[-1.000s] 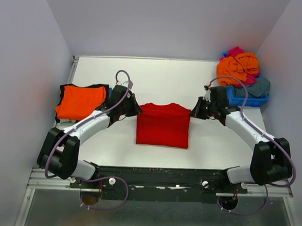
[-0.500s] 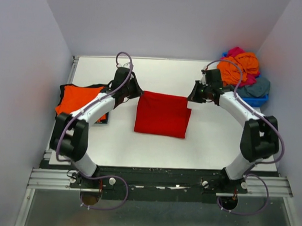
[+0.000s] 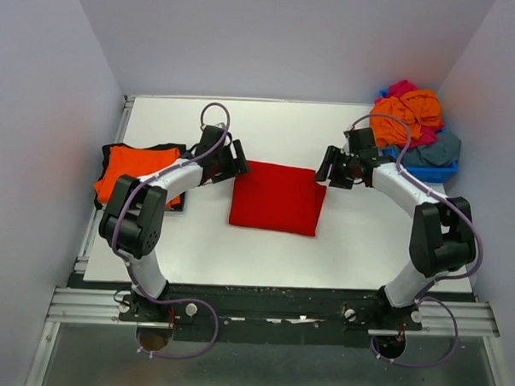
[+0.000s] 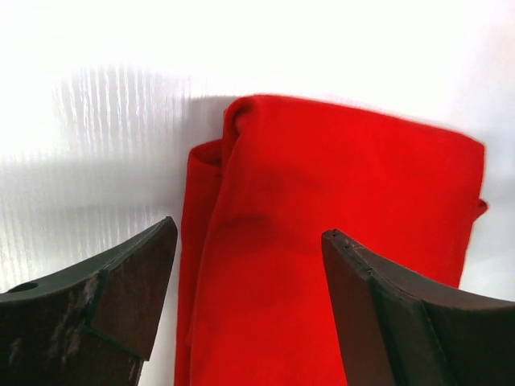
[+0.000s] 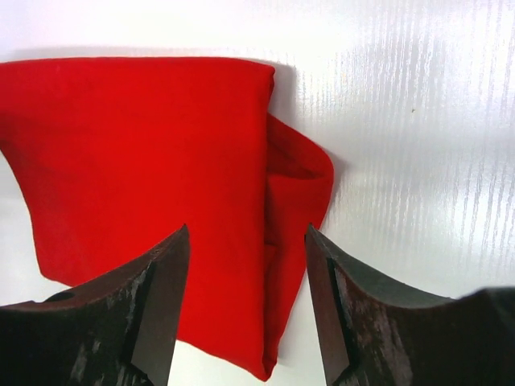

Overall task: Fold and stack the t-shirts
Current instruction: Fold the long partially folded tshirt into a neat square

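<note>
The red t-shirt (image 3: 274,198) lies folded into a flat rectangle at the table's middle. My left gripper (image 3: 235,166) hovers at its far left corner, open, with the red cloth (image 4: 338,233) lying loose below the spread fingers (image 4: 121,289); the left gripper (image 4: 248,228) holds nothing. My right gripper (image 3: 324,172) is at the far right corner, also open. In the right wrist view the red t-shirt (image 5: 145,153) shows a layered right edge under the open right gripper (image 5: 245,229). A folded orange t-shirt (image 3: 137,172) rests on a black one (image 3: 176,148) at the left.
A blue bin (image 3: 425,173) at the back right corner holds a heap of orange (image 3: 406,110), magenta and grey-blue (image 3: 439,150) shirts. White walls close in on the left, back and right. The arm bases stand along the near edge.
Both grippers were shut on the red shirt's far corners, drew them toward the back, then opened and let go. The shirt now lies a little farther back.
</note>
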